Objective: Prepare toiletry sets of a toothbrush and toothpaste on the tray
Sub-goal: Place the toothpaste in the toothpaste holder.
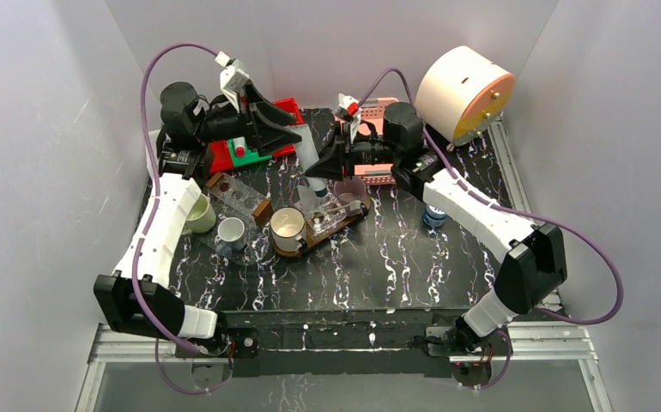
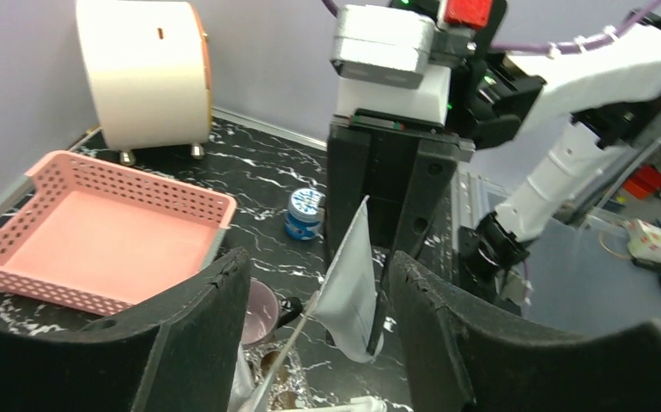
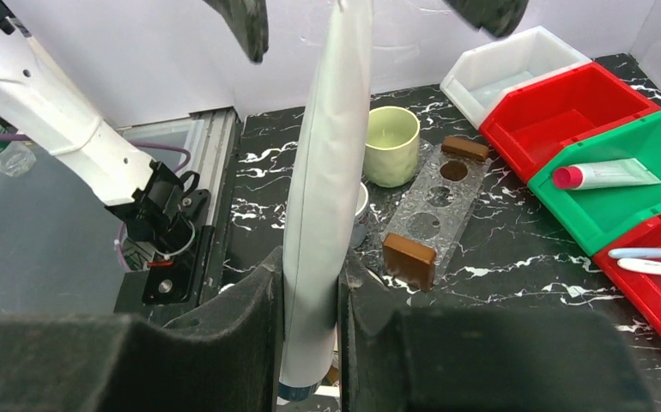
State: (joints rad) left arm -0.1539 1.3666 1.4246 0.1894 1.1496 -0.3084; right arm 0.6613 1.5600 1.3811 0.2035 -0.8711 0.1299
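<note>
My right gripper (image 3: 312, 262) is shut on a white toothpaste tube (image 3: 327, 154), held upright with its dark blue cap pointing down. The tube (image 1: 308, 150) stands above the far end of the dark-brown tray (image 1: 306, 247). My left gripper (image 2: 318, 262) is open, one finger on each side of the tube's flat crimped end (image 2: 353, 283), not touching it. On the tray stand a cream mug (image 1: 287, 225) and a pink mug (image 1: 350, 190), with a slender white toothbrush (image 1: 336, 215) between them.
A pale green mug (image 3: 391, 146), a clear holed plate (image 3: 434, 206) and brown blocks (image 3: 410, 260) lie left of the tray. Red and green bins (image 3: 619, 172) hold a red-capped tube (image 3: 606, 176). A pink basket (image 2: 104, 232), white drum (image 1: 464, 90) and blue jar (image 1: 434, 215) sit at the right.
</note>
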